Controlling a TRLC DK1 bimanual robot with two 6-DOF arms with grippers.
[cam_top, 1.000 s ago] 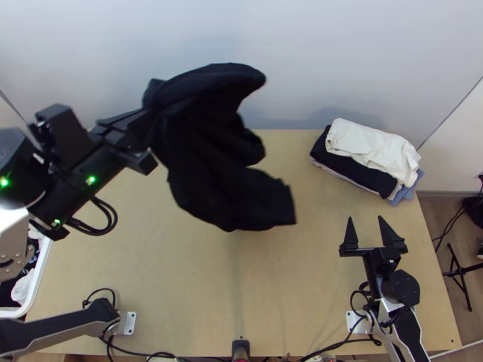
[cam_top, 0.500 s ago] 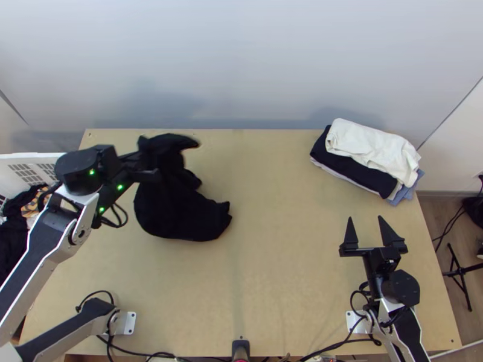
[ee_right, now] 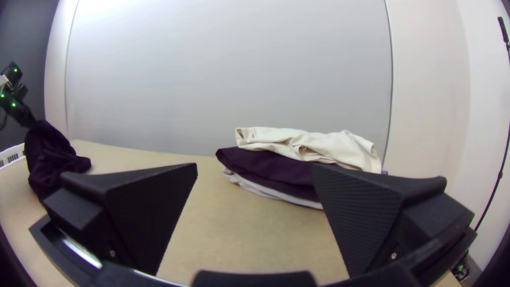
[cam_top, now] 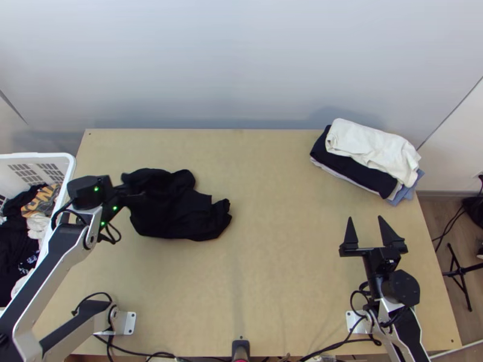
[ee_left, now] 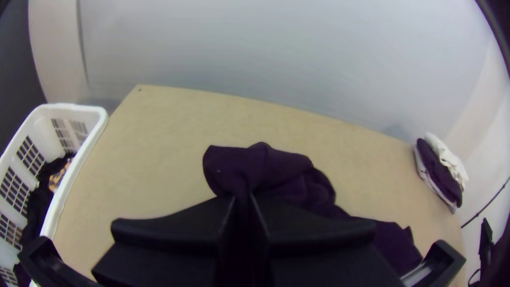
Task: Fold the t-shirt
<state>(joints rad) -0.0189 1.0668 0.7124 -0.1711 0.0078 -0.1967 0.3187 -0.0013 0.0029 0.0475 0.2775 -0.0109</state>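
The black t-shirt (cam_top: 175,208) lies bunched on the left part of the table, its upper left part raised to my left gripper (cam_top: 134,194). In the left wrist view my left gripper (ee_left: 241,204) is shut on a gathered piece of the dark t-shirt (ee_left: 287,172); which part of the garment that is, I cannot tell. My right gripper (cam_top: 367,223) stands open near the table's right front, far from the cloth. The right wrist view shows the right gripper (ee_right: 255,186) with a wide gap between its fingers, and the t-shirt (ee_right: 48,157) beyond at the far left.
A stack of folded clothes, a white garment (cam_top: 371,148) on top, sits at the table's back right. A white basket (cam_top: 67,163) holding clothes stands at the left edge. Bare wood (cam_top: 284,241) lies between the t-shirt and the right arm.
The left arm has moved left and down with the t-shirt, which hung spread over the middle and now rests bunched at the left. My right arm has kept still.
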